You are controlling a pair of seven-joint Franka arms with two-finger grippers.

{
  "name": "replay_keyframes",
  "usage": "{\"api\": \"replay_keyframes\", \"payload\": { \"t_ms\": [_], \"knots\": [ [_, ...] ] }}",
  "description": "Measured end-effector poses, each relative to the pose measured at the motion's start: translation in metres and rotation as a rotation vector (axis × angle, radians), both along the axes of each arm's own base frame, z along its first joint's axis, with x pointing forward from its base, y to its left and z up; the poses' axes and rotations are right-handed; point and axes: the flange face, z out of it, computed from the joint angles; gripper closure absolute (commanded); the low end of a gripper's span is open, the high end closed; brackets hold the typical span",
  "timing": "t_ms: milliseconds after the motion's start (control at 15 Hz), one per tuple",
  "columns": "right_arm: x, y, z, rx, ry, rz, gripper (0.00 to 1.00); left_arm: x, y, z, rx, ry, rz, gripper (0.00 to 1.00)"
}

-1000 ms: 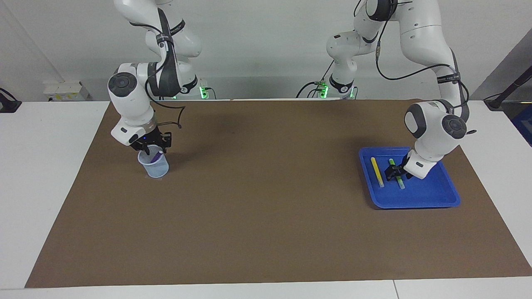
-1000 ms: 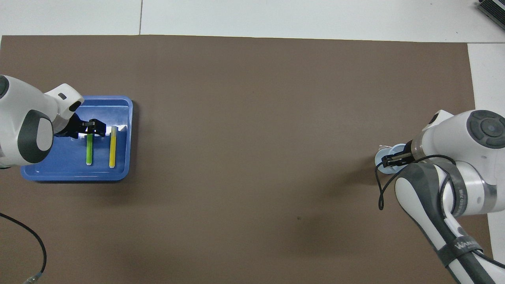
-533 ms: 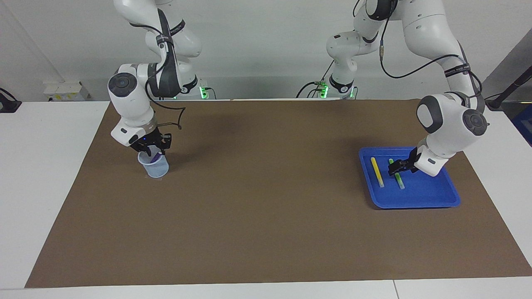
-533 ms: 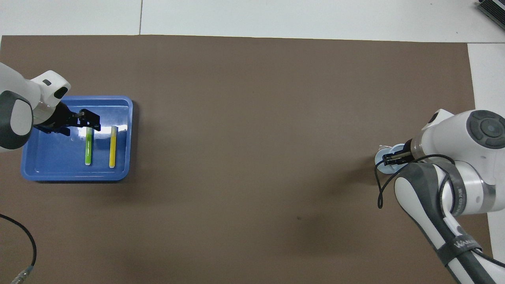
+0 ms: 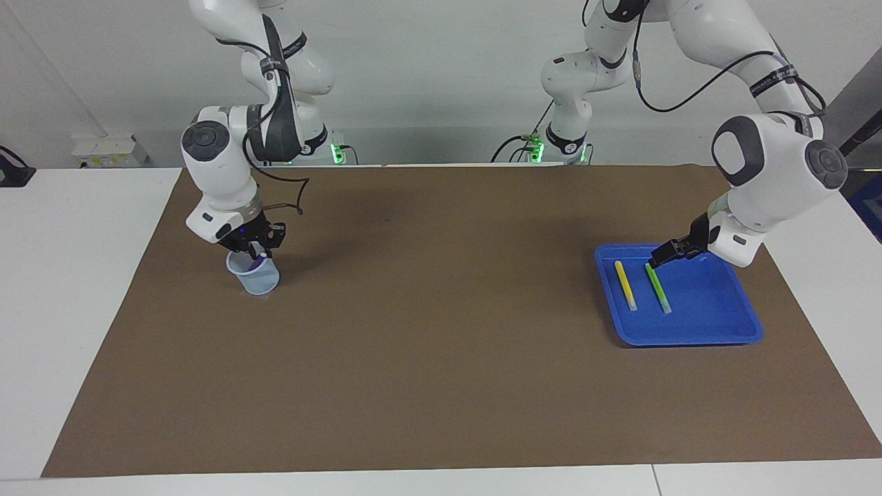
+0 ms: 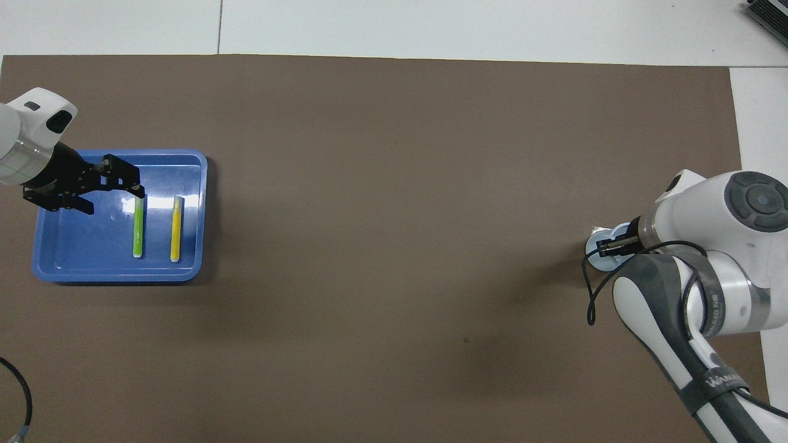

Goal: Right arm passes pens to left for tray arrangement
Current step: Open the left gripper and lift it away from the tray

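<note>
The left gripper [image 5: 660, 257], jaws spread, has risen off the slim green pen [image 5: 657, 288] beside the yellow pen [image 5: 625, 284] in the shallow blue plastic tray [image 5: 716, 327], while the right gripper [image 5: 252, 246] narrows around the purple pen [image 5: 259, 260] in the translucent cup [image 5: 256, 277].

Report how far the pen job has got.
Done: the yellow pen and green pen lie side by side in the blue tray. The left gripper is open, empty, above the tray. In hand: the right gripper is at the purple pen in the cup. Left: pass and place purple.
</note>
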Motion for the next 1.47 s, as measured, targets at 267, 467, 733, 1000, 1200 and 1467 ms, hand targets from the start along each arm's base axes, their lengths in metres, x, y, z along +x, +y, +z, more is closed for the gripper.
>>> {"api": "replay_keyframes", "payload": {
  "t_ms": [267, 467, 733, 1000, 1200, 1467],
  "knots": [
    [0.000, 0.000, 0.000, 0.000, -0.001, 0.000, 0.44, -0.016, -0.025, 0.036, -0.035, 0.015, 0.074, 0.00],
    [0.001, 0.000, 0.001, 0.000, -0.003, 0.000, 0.59, -0.026, -0.040, 0.059, -0.071, 0.022, 0.142, 0.00],
    [0.001, 0.002, 0.002, 0.001, -0.004, 0.003, 0.70, -0.045, -0.051, 0.092, -0.090, 0.031, 0.210, 0.00],
    [0.004, 0.003, 0.006, 0.001, -0.015, 0.006, 0.89, -0.058, -0.069, 0.121, -0.144, 0.048, 0.367, 0.00],
    [0.008, 0.005, 0.013, 0.001, -0.027, 0.010, 1.00, -0.064, -0.087, 0.132, -0.164, 0.074, 0.470, 0.00],
    [0.010, 0.009, 0.023, -0.002, -0.001, 0.029, 1.00, -0.070, -0.096, 0.143, -0.198, 0.091, 0.526, 0.01]
  ]
}}
